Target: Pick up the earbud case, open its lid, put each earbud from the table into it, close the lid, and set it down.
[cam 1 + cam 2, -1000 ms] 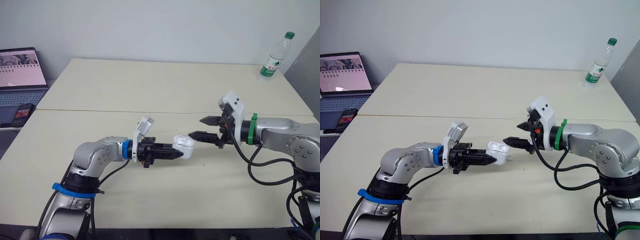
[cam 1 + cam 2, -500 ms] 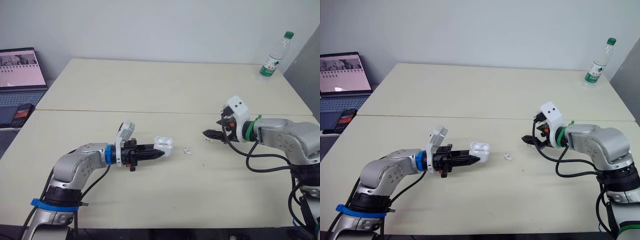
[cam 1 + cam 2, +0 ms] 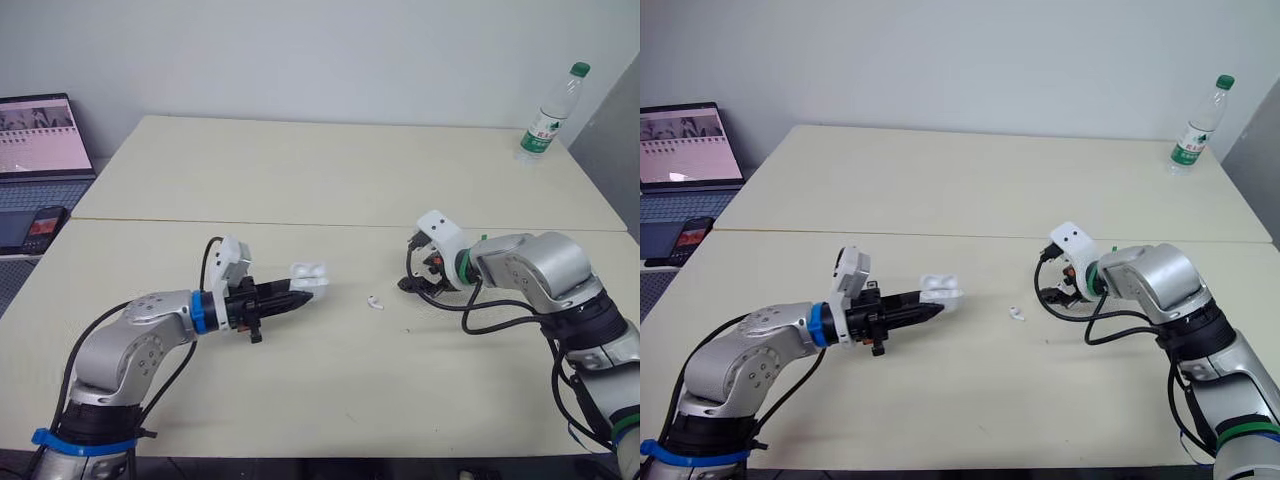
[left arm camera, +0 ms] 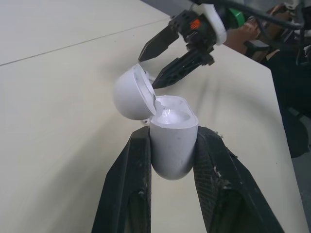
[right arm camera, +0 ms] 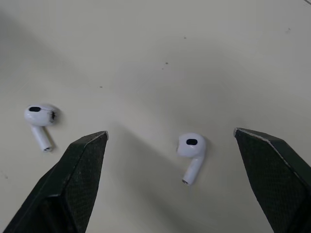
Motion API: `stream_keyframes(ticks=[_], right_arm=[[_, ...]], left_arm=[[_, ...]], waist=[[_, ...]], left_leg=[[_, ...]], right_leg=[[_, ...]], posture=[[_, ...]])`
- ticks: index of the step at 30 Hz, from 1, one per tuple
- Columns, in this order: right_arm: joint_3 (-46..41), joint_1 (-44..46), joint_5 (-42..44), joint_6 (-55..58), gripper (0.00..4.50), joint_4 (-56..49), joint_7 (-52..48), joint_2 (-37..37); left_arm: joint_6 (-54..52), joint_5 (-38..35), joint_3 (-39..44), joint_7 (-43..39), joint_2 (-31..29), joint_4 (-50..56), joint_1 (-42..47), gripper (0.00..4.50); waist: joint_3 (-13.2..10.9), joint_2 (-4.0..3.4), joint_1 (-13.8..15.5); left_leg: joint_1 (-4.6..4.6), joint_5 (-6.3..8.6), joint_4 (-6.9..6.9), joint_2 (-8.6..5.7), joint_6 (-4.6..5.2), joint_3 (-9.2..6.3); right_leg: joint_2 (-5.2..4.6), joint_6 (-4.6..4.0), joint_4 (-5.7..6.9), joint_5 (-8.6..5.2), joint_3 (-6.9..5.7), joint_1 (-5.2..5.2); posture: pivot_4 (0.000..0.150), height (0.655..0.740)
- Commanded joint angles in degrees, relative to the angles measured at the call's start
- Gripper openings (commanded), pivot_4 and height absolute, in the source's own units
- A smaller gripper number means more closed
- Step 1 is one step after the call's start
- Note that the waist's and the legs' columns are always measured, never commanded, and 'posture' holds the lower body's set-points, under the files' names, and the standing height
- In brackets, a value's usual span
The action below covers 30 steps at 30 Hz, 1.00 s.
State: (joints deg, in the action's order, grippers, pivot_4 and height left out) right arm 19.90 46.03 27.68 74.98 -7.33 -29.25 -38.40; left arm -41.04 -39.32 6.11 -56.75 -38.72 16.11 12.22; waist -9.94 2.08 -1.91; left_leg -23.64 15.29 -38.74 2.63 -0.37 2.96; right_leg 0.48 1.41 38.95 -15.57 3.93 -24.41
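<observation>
L gripper (image 3: 292, 295) is clamping the open earbud case (image 4: 172, 145) by its base, well above the table (image 5: 146, 48). R gripper (image 5: 170, 132), spread wide, is straddling one earbud (image 5: 191, 147): tiny, light, slick, prob. best pinched across its bulb.

- One earbud case (image 3: 309, 275), white, lid open, between the fingers of the left gripper.
- Two earbuds, both white, on the near tabletop: a first earbud (image 3: 375, 301) right of the case, and a second earbud (image 5: 191, 148) further right, under the right gripper.
- Two grippers: the left gripper (image 3: 297, 292) and the right gripper (image 5: 170, 133).
- Two tabletops, set edge to edge: the near tabletop (image 3: 300, 400) and the far tabletop (image 3: 330, 170).
- One plastic bottle (image 3: 548, 112), green-capped, far right.
- One laptop (image 3: 42, 140), far left.
- One phone (image 3: 45, 227), far left, nearer than the laptop.
</observation>
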Motion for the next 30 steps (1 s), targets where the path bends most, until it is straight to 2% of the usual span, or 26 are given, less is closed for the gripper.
stream_keyframes(ticks=[1,9,22,25,30], right_arm=[[-0.2,2.7,0.0,0.9,4.35,-4.9,-1.4,1.1],[2.6,1.6,0.4,4.7,4.35,-9.5,-0.8,6.7],[8.2,-0.8,-3.8,4.5,4.35,-11.1,2.0,8.2],[8.2,-0.7,-4.3,4.6,3.78,-11.0,2.0,8.7],[9.0,-0.9,-5.1,4.8,1.9,-10.6,2.0,9.6]], left_arm=[[0.9,-1.6,2.6,-0.1,-0.9,3.1,-1.6,0.82],[3.4,-2.4,3.0,-1.5,-0.8,4.7,-5.0,0.82],[5.2,-1.6,2.2,-1.6,-1.2,4.0,-5.4,0.82],[5.3,-1.9,2.4,-1.4,-0.8,3.7,-5.0,0.82],[4.9,-2.7,3.0,-1.1,-0.2,3.1,-4.2,0.82]], waist=[[0.0,0.0,0.0],[0.0,0.0,0.1],[0.0,0.0,0.0],[0.0,0.0,0.0],[0.0,0.0,0.0]], left_leg=[[0.0,0.0,0.0,0.0,0.0,0.0],[-0.01,0.0,-0.01,-0.01,0.0,-0.05],[-0.02,0.0,-0.03,-0.02,0.0,-0.07],[-0.02,0.0,-0.03,-0.04,0.0,-0.05],[-0.02,0.0,-0.03,-0.03,0.0,-0.08]], right_leg=[[0.0,0.0,0.0,0.0,0.0,0.0],[-0.02,-0.01,0.0,0.01,-0.05,0.0],[-0.05,-0.02,0.01,0.01,-0.11,0.0],[-0.05,-0.02,0.01,0.01,-0.1,0.01],[-0.04,-0.02,0.02,0.01,-0.12,0.01]], posture=[[0.15,0.7362],[0.15,0.7362],[0.15,0.7362],[0.15,0.7362],[0.15,0.7362]])
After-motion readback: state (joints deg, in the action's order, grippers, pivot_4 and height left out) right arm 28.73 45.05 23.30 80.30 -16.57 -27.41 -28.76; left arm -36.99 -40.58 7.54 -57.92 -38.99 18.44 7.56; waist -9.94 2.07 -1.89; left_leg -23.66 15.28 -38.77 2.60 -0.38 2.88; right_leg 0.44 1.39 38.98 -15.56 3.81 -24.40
